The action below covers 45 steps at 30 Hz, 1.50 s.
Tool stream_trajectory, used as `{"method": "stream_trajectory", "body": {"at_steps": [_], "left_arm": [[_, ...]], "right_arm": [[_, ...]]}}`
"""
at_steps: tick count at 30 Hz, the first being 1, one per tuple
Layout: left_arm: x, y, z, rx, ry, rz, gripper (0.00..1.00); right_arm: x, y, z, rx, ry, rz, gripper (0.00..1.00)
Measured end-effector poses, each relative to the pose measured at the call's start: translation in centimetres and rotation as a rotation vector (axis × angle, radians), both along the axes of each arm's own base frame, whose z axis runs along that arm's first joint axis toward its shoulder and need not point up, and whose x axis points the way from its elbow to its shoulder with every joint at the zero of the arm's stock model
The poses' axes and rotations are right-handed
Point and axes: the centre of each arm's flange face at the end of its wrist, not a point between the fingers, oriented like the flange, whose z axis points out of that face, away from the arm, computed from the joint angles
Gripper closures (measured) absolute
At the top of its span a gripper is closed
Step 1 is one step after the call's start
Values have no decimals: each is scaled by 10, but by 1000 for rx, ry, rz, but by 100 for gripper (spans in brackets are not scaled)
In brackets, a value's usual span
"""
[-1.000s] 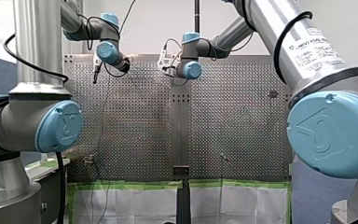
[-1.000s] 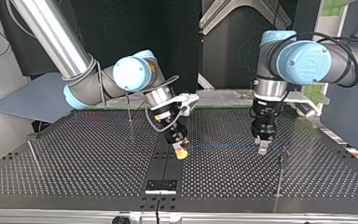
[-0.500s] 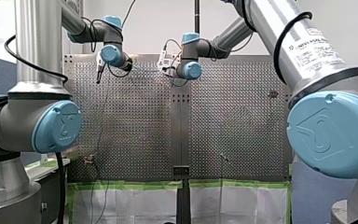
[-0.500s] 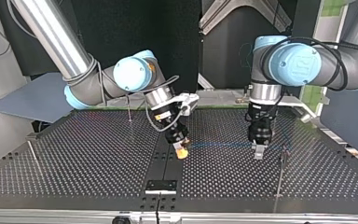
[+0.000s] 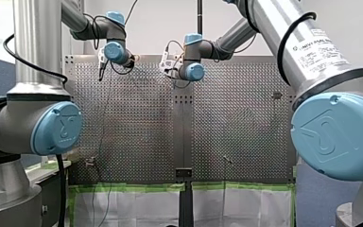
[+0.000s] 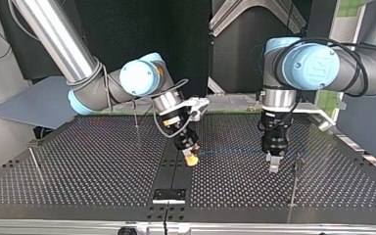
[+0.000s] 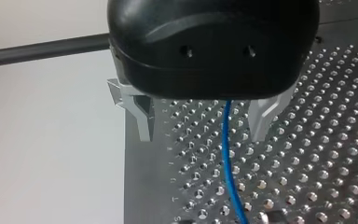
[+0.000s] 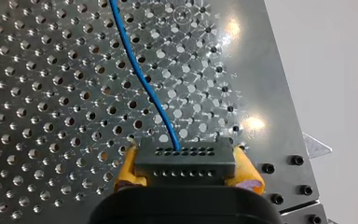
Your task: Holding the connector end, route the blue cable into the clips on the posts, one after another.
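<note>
Firmly, my right gripper (image 6: 191, 159) clamps the black connector (image 8: 185, 158). The blue cable (image 8: 142, 79) runs over the perforated table (image 6: 78, 171) and passes between the spread fingers of my left gripper (image 7: 204, 119). 1 thin post (image 6: 294, 181) stands just beside it, at the top view's lower right.

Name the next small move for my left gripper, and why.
Probably close on the blue cable: the left gripper is open with the cable running between its fingers, while the right gripper holds the connector.

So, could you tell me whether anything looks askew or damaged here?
Nothing stands out: the connector sits level in my right gripper, and the blue cable runs unkinked between my left gripper's open fingers.
</note>
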Motion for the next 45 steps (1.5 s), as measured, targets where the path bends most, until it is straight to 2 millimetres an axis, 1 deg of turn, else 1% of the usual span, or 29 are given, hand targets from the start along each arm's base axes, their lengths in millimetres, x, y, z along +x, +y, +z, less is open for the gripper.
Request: {"method": "stream_trajectory", "body": {"at_steps": [6, 9, 18, 25, 26, 27, 29, 30, 31, 32, 33, 34, 35, 36, 45], "left_arm": [[8, -3, -17, 18, 40, 4, 0], [10, -3, -21, 26, 48, 4, 0], [10, -4, -22, 30, 46, 7, 0], [8, -4, -16, 29, 33, 9, 0], [8, -3, -16, 28, 31, 11, 2], [8, -3, -15, 28, 30, 14, 2], [8, -3, -14, 27, 24, 19, 29], [8, -3, -14, 26, 21, 21, 48], [8, -3, -13, 25, 18, 22, 48], [8, -3, -13, 25, 14, 22, 69], [8, -4, -13, 24, 11, 22, 84], [8, -4, -12, 23, 7, 22, 84], [8, -4, -12, 23, 4, 22, 96], [9, -4, -12, 22, 0, 22, 100], [10, -5, -10, 10, -14, 17, 100]], "right_arm": [[1, 1, -1, 2, 2, 3, 100], [1, 1, -1, 3, 3, 3, 100], [1, 0, -2, 3, 4, 3, 100], [1, 0, -3, 4, 6, 3, 100], [1, 0, -3, 4, 6, 3, 100], [1, 0, -3, 4, 6, 3, 100], [1, 0, -4, 4, 6, 3, 100], [1, 0, -4, 4, 6, 3, 100], [1, 0, -4, 4, 6, 3, 100], [1, 0, -4, 4, 6, 3, 100], [1, 0, -4, 4, 6, 3, 100], [1, 0, -4, 4, 6, 3, 100], [1, 0, -4, 4, 6, 3, 100], [1, 0, -4, 4, 6, 3, 100], [1, 0, -4, 4, 7, 2, 100]]}}
